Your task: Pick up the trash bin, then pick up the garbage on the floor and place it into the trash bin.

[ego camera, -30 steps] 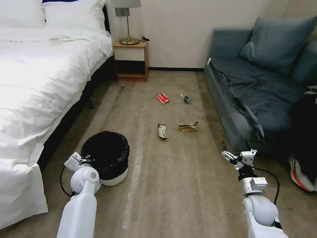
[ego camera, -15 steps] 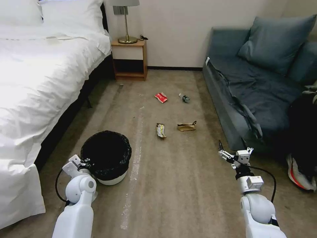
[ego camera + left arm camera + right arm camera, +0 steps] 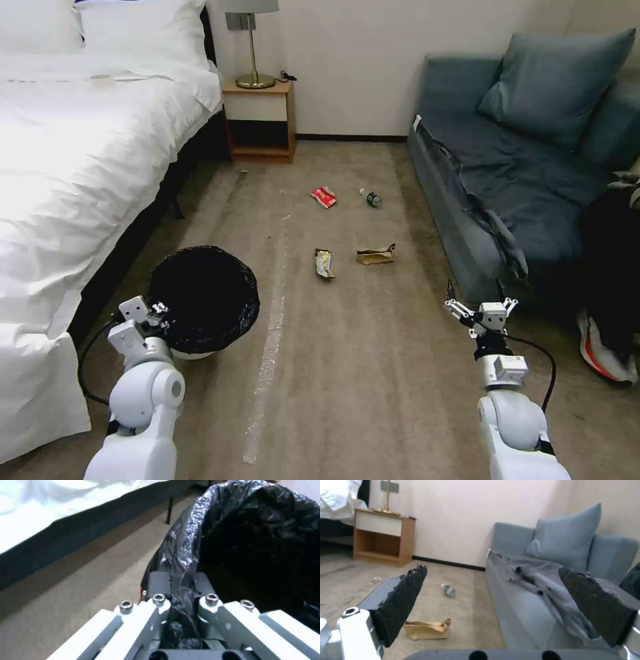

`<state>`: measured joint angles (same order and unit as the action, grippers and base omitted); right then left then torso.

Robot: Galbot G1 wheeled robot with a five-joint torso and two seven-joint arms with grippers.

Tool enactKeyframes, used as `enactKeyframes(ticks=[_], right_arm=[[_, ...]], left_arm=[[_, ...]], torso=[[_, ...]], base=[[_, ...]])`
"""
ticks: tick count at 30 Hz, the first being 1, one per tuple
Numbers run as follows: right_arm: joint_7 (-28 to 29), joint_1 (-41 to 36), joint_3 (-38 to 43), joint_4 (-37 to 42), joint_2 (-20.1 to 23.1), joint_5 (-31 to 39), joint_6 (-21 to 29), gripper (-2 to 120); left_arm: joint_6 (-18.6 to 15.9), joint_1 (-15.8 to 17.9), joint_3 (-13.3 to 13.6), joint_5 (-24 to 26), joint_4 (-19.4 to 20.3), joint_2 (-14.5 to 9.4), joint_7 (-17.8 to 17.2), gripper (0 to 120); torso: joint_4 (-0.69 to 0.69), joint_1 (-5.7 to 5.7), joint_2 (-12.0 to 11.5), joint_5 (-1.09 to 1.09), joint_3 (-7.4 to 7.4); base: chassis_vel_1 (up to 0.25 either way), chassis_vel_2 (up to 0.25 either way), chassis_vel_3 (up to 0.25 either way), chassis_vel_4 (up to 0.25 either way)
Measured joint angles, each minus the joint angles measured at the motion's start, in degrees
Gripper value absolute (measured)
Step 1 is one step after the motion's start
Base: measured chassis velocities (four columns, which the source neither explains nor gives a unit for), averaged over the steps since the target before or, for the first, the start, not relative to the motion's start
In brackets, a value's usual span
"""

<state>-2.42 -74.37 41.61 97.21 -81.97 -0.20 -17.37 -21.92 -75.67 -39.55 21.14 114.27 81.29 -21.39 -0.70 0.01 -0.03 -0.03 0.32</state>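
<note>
Bin's [image 3: 203,300] come up since a second ago: more of its black mouth faces the head camera and only a sliver of white base shows under the bag, so I'd say it's lifted and tipped off the carpet, near left by the bed [image 3: 80,167]. Left gripper [image 3: 160,313] is clamped on the near rim, and the wrist view shows the crinkly bag [image 3: 181,562] pinched between the fingers (rim grab makes sense, the bin's too wide to hug). Holding it by one edge is probably why it tilts.

Garbage is all on the floor farther out: wrapper [image 3: 324,263] and paper bag [image 3: 376,255] mid-floor, red packet [image 3: 323,197] and little bottle [image 3: 371,198] beyond. Right gripper [image 3: 475,303] hovers near right by the sofa [image 3: 480,167], fingers spread wide, holding nothing, looks ready for pickups.
</note>
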Motion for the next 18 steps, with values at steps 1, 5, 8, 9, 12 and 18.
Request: enactKeyframes(ticks=[1, 5, 8, 9, 12, 18], right_arm=[[0.4, 0.0, -0.1, 0.1, 0.0, 0.0, -0.5, 100], [1.5, 0.3, -0.2, 0.0, 0.1, -0.6, -3.1, 100], [2.1, 0.3, -0.2, 0.0, 0.0, -1.3, -3.8, 100], [2.1, 0.2, -0.2, 0.2, 0.0, -1.4, -4.0, 100], [2.1, 0.0, -0.1, 0.2, -0.1, -1.6, -4.3, 100], [0.2, -0.2, 1.1, 0.0, -0.6, -1.4, -4.3, 100]], left_arm=[[0.3, -1.0, -0.6, -1.3, 0.8, -0.3, 2.0, 5], [0.4, -2.2, -2.1, -2.3, 2.0, -1.0, 5.0, 5], [0.7, -2.7, -2.6, -2.6, 2.2, -1.1, 6.1, 5], [1.0, -3.1, -2.6, -2.9, 2.4, -0.8, 6.6, 5], [1.6, -4.2, -2.4, -3.7, 2.5, -0.2, 7.8, 5], [3.1, -4.7, -2.1, -5.4, 2.4, 0.7, 8.9, 5]], torso=[[0.00, 0.00, 0.0, 0.02, 0.00], [0.01, 0.00, 0.0, 0.01, 0.00], [0.01, 0.00, 0.0, 0.02, 0.00], [0.00, 0.00, 0.0, 0.02, 0.00], [0.01, 0.00, 0.0, 0.02, 0.00], [0.00, 0.00, 0.0, 0.02, 0.00]], base=[[0.000, 0.000, 0.000, 0.000], [0.000, 0.000, 0.000, 0.000], [0.000, 0.000, 0.000, 0.000], [0.000, 0.000, 0.000, 0.000], [0.000, 0.000, 0.000, 0.000], [0.000, 0.000, 0.000, 0.000]])
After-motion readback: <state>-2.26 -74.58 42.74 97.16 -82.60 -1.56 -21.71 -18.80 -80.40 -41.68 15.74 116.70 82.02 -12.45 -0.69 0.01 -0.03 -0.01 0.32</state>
